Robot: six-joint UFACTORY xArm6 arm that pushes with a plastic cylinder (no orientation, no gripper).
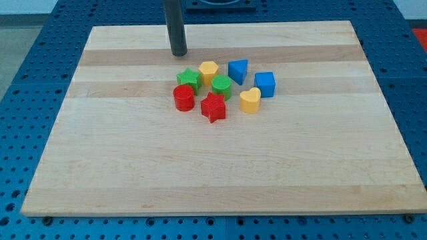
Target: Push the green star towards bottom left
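Note:
The green star [189, 79] sits near the middle of the wooden board [100, 153], at the upper left of a cluster of blocks. My tip [179, 53] rests on the board just above and slightly left of the green star, with a small gap between them. A red cylinder [183, 98] touches the star from below. A yellow hexagon [208, 70] is right beside it on the right.
The cluster also holds a green cylinder [221, 87], a red star [213, 107], a yellow heart [250, 101], a blue triangle-like block [237, 70] and a blue cube [265, 84]. Blue perforated table surrounds the board.

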